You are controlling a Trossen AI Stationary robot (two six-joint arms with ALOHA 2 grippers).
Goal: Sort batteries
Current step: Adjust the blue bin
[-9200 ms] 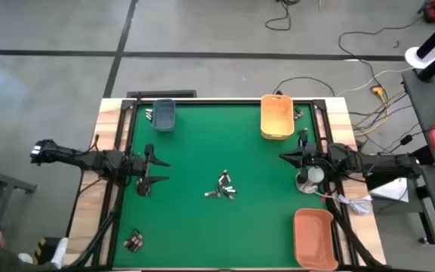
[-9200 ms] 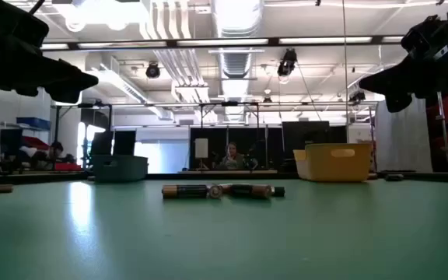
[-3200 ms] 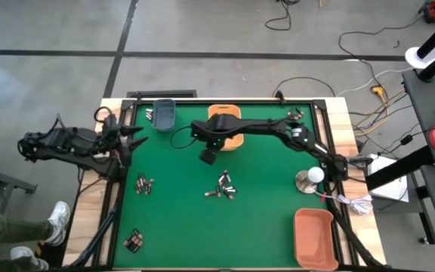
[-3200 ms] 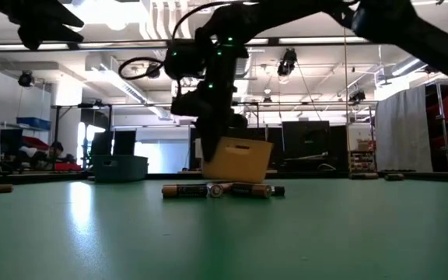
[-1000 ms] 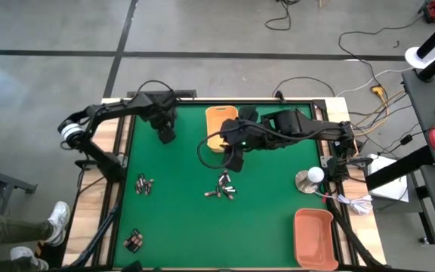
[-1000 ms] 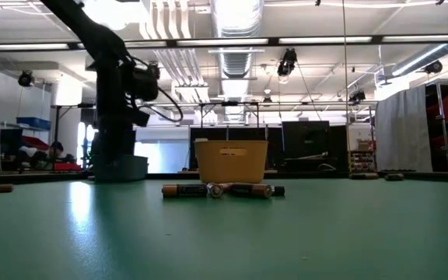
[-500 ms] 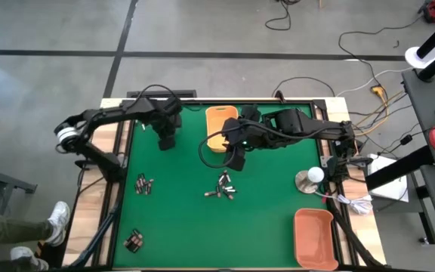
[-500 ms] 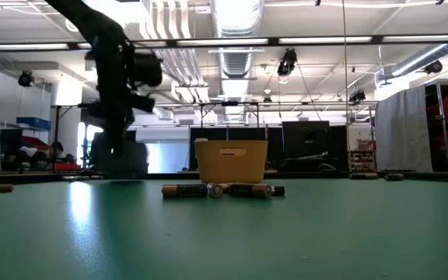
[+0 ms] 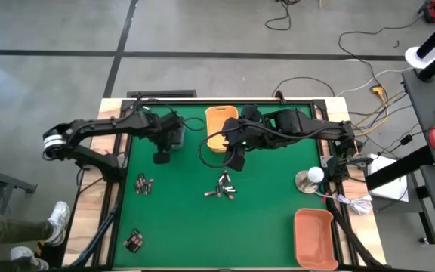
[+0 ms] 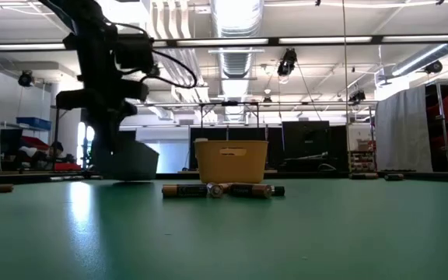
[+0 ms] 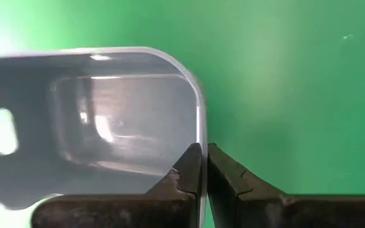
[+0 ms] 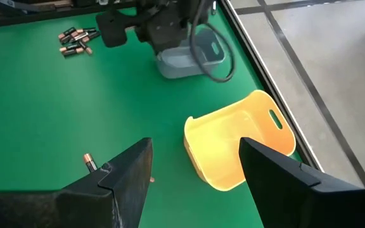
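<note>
The batteries lie loose on the green mat: a pile at the middle [image 9: 221, 187] [image 10: 220, 190], a group at the left [image 9: 144, 183] and another near the front left [image 9: 133, 240]. My left gripper [image 9: 168, 140] [image 10: 106, 155] is shut on the grey-blue bin [image 9: 177, 130] [image 10: 131, 163], left of the yellow bin. The yellow bin [image 9: 221, 125] [image 12: 239, 142] stands on the mat at the far middle. My right gripper [image 9: 236, 157] [image 12: 195, 145] hovers open above the mat, between the yellow bin and the middle pile. My left gripper pinches the rim of one wall of the grey-blue bin [image 11: 200, 136], one finger inside the bin and one outside. The fingers come from above, pointing down. The bin stays opening up; whether its bottom rests on the mat, I cannot tell.
An orange bin [image 9: 313, 238] stands at the near right corner. A small round pale object [image 9: 306, 180] sits at the right edge. Black rails frame the mat. Bare mat lies along the near side between the battery groups.
My left gripper has gone from the middle of the left side toward the far edge. The grey-blue bin has shifted a little toward the near edge and the right. It now stands closer to the yellow bin.
</note>
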